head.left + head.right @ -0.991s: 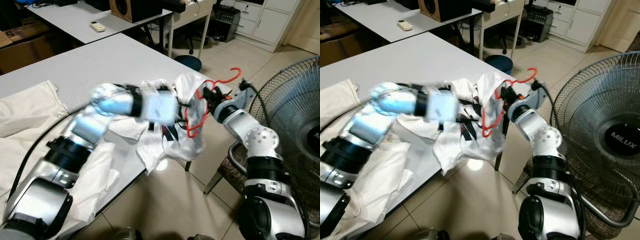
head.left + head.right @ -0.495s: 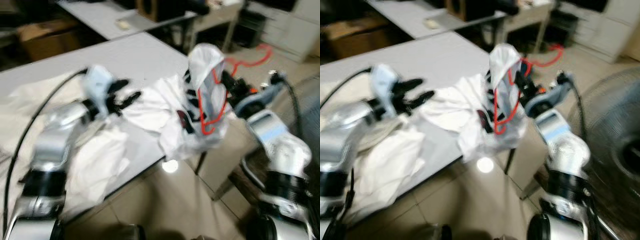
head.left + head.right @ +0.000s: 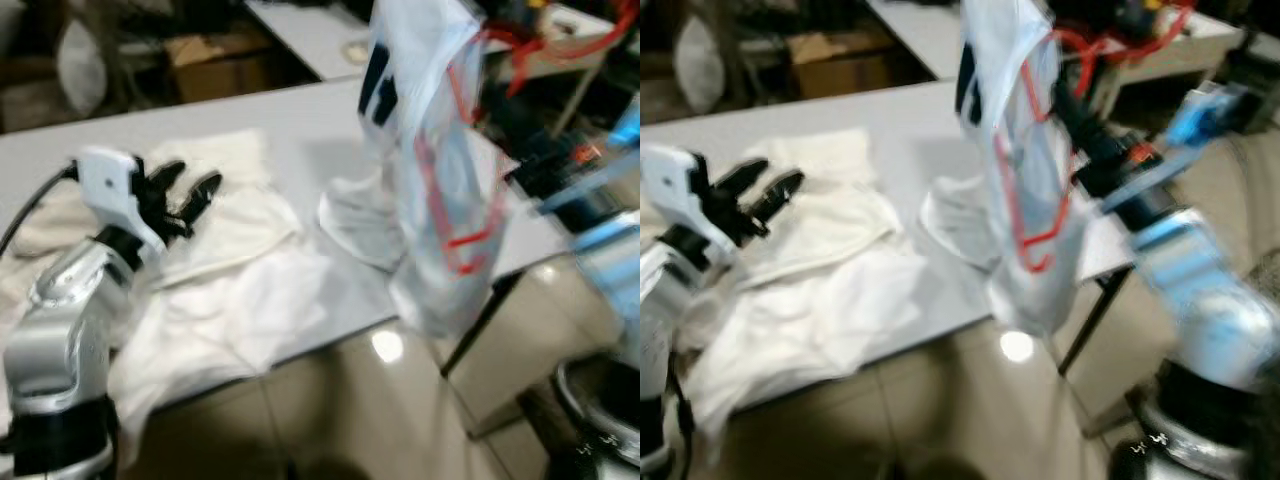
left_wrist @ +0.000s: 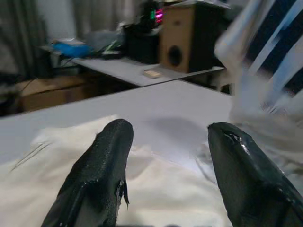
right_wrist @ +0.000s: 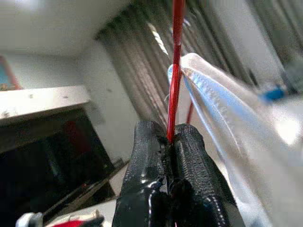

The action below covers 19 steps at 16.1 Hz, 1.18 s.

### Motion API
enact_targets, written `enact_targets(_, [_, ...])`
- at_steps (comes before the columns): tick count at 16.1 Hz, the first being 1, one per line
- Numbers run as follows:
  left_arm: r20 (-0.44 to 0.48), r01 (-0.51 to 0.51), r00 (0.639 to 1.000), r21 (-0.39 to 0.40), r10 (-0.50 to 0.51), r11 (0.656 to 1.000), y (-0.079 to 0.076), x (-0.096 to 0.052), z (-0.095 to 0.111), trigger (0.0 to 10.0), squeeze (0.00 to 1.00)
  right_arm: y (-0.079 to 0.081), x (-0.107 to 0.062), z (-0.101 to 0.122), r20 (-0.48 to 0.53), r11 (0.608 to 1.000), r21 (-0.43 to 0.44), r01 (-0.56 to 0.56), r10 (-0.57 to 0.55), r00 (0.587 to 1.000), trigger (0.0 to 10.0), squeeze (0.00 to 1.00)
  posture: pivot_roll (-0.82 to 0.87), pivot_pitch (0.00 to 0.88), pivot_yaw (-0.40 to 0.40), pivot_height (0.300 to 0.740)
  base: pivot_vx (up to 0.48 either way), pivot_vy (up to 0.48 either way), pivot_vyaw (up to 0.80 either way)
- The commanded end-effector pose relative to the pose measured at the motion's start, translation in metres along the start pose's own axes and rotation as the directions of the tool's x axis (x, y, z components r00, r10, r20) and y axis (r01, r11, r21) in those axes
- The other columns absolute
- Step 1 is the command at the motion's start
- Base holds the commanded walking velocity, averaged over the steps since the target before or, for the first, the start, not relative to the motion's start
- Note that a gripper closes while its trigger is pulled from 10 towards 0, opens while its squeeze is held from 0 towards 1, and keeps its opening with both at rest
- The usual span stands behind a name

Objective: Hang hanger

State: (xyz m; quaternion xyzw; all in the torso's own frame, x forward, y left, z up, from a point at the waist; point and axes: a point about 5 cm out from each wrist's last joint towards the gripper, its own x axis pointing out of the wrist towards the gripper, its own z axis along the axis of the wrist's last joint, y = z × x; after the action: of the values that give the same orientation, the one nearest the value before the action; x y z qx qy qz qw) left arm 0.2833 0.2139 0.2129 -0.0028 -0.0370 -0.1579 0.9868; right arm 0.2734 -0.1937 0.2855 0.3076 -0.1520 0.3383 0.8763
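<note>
Pinching red hanger (image 5: 175, 71) — right gripper (image 5: 169, 142), jaws clamped; left gripper (image 4: 168, 156) — jaws apart.

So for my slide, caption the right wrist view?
Right gripper shut on red hanger carrying a white garment.

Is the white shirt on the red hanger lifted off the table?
Mostly lifted: white shirt hangs from red wire hanger, held by right gripper.

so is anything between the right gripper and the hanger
Nothing visible is. The right gripper is already shut on the red hanger, its wire pinched between the black fingertips. A white garment hangs draped over the hanger, lifted above the table. The left gripper is open over the white cloths.
</note>
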Motion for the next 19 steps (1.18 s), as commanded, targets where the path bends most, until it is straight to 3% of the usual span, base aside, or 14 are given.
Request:
enact_targets(1, [-0.022, -0.017, 1.000, -0.005, 0.017, 1.000, 0.000, -0.001, -0.003, 10.0, 0.00, 0.014, 0.003, 0.008, 0.023, 0.996, -0.022, -0.088, 0.089, 0.996, 10.0, 0.00, -0.11, 0.000, 0.006, 0.740, 0.000, 0.000, 0.80])
enact_targets(4, [-0.040, -0.086, 0.995, 0.075, 0.089, 0.993, -0.001, -0.004, -0.003, 10.0, 0.00, 0.030, 0.006, 0.034, 0.060, 0.977, -0.110, -0.185, 0.192, 0.979, 10.0, 0.00, -0.11, 0.000, 0.004, 0.740, 0.000, 0.000, 0.80])
enact_targets(5, [-0.037, -0.089, 0.995, 0.130, 0.094, 0.988, 0.000, -0.004, 0.002, 10.0, 0.00, 0.037, 0.009, 0.046, 0.065, 0.964, -0.157, -0.216, 0.229, 0.971, 10.0, 0.00, -0.10, 0.000, 0.003, 0.740, 0.000, 0.000, 0.80])
enact_targets(9, [-0.031, -0.067, 0.997, 0.223, 0.076, 0.972, -0.002, 0.002, 0.018, 10.0, 0.00, 0.050, 0.021, 0.068, 0.072, 0.939, -0.236, -0.251, 0.274, 0.959, 10.0, 0.00, -0.11, 0.000, 0.012, 0.740, 0.000, 0.000, 0.80])
enact_targets(14, [-0.019, -0.070, 0.997, 0.259, 0.077, 0.963, -0.003, 0.006, 0.025, 10.0, 0.00, 0.061, 0.030, 0.092, 0.081, 0.911, -0.291, -0.292, 0.328, 0.941, 10.0, 0.00, -0.11, 0.000, 0.006, 0.740, 0.000, 0.000, 0.80])
enact_targets(19, [-0.014, -0.089, 0.995, 0.267, 0.096, 0.960, -0.002, 0.006, 0.028, 10.0, 0.00, 0.061, 0.034, 0.099, 0.090, 0.907, -0.277, -0.317, 0.352, 0.931, 10.0, 0.00, -0.10, 0.000, -0.009, 0.740, 0.000, 0.000, 0.80])
